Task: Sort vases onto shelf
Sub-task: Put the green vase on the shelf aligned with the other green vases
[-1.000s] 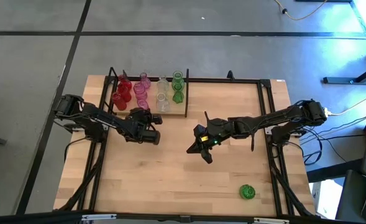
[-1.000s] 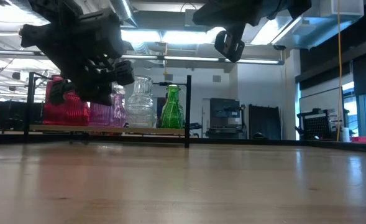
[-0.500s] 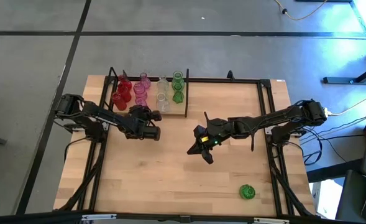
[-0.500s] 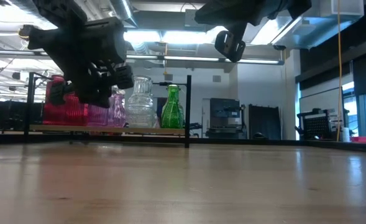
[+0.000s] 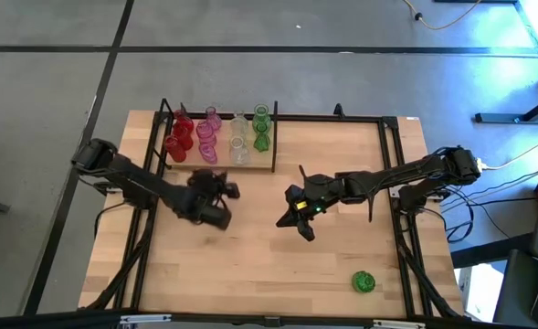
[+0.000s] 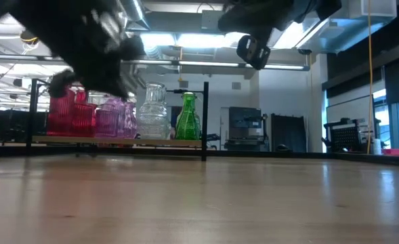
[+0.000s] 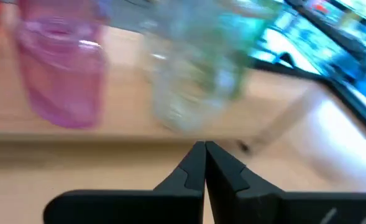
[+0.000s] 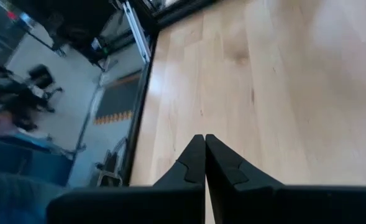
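Red (image 5: 179,135), pink (image 5: 206,137), clear (image 5: 239,142) and green (image 5: 261,128) vases stand upright on the shelf (image 5: 261,164) at the table's far left. In the low view they stand in a row on the shelf's board (image 6: 118,141). One green vase (image 5: 363,281) lies on the table near the front right. My left gripper (image 5: 230,192) is shut and empty, just in front of the shelf; its wrist view faces the pink vase (image 7: 61,74) and the clear vase (image 7: 192,81) past its shut fingers (image 7: 205,148). My right gripper (image 5: 285,219) hangs shut and empty over mid-table (image 8: 205,142).
Black rods and posts (image 6: 205,120) edge the shelf. A black frame (image 5: 392,164) runs along the table's sides. Bare wooden tabletop (image 5: 250,265) lies between the shelf and the near edge.
My left gripper has drawn back from the shelf toward the table's near edge and risen a little, staying shut and empty. The vases on the shelf stand as before.
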